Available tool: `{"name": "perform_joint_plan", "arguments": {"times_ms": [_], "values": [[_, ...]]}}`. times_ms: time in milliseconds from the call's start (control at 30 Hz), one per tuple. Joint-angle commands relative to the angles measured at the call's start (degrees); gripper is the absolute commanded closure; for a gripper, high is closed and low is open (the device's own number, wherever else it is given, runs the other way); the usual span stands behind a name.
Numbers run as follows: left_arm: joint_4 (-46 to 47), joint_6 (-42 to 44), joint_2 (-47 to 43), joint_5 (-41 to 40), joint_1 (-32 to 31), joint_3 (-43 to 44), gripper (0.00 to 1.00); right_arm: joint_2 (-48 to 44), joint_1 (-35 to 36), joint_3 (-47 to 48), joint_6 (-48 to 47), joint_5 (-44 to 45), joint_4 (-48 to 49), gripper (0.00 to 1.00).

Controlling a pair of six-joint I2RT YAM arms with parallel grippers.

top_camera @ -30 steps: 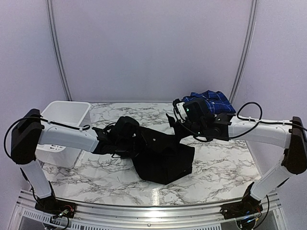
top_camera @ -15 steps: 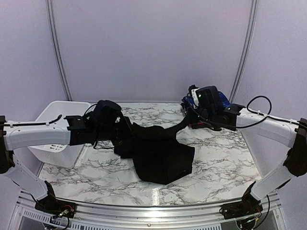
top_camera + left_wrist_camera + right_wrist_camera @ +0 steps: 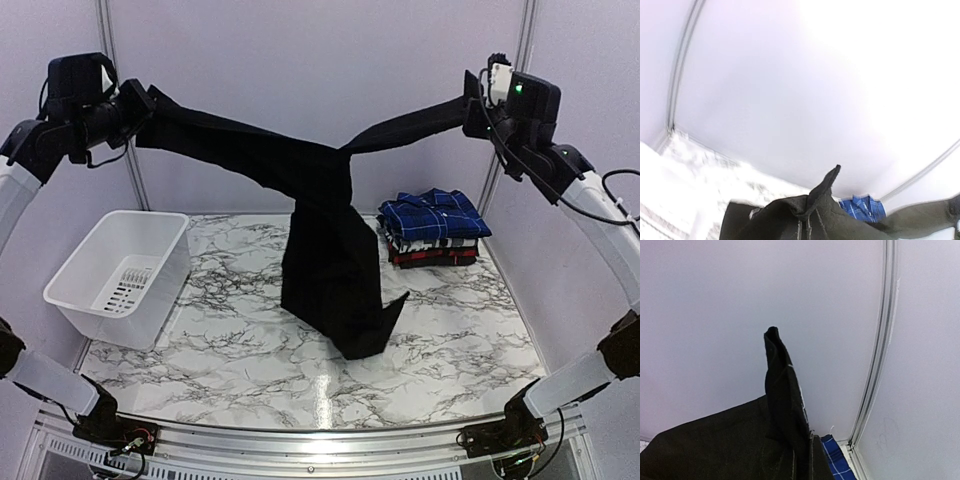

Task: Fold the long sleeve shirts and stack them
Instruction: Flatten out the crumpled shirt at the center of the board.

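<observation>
The black long-sleeve shirt (image 3: 330,230) hangs high above the table, stretched between both arms, its lower end touching the marble top. My left gripper (image 3: 140,108) is shut on one end at the upper left; the cloth covers its fingers in the left wrist view (image 3: 810,215). My right gripper (image 3: 470,110) is shut on the other end at the upper right; black cloth (image 3: 785,405) hides its fingers too. A stack of folded plaid shirts (image 3: 435,228), blue-and-white on top with red below, lies at the back right of the table; it also shows in the left wrist view (image 3: 860,207).
A white plastic basket (image 3: 115,275) stands at the left on the marble table (image 3: 230,350). White walls with metal rails (image 3: 510,110) close in the back and sides.
Both arms have risen from table height to far above it and moved apart, lifting the black shirt off the table until it hangs stretched between them.
</observation>
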Motion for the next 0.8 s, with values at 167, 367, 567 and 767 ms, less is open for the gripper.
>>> {"name": "perform_joint_plan", "arguments": {"times_ms": [167,367,567,767], "values": [[-6.4,6.3,8.8,7.8,10.3,15.2,1.00,1.1,-1.7,11.2,-9.3,6.6,2.9,1.00],[-4.2,5.0,10.0,24.7,9.1,14.3,1.00,0.6,-1.7,10.2,-6.5,0.2,2.3,1.00],[1.0,14.1,5.1,40.1,-8.0,0.8,1.00,4.4,-1.7,8.6,-4.1,-5.0,-1.3,1.00],[8.9,23.7,-0.8,53.0,-30.9,-10.9,1.00,10.6,-1.7,11.4,-1.8,-12.7,-2.7,1.00]]}}
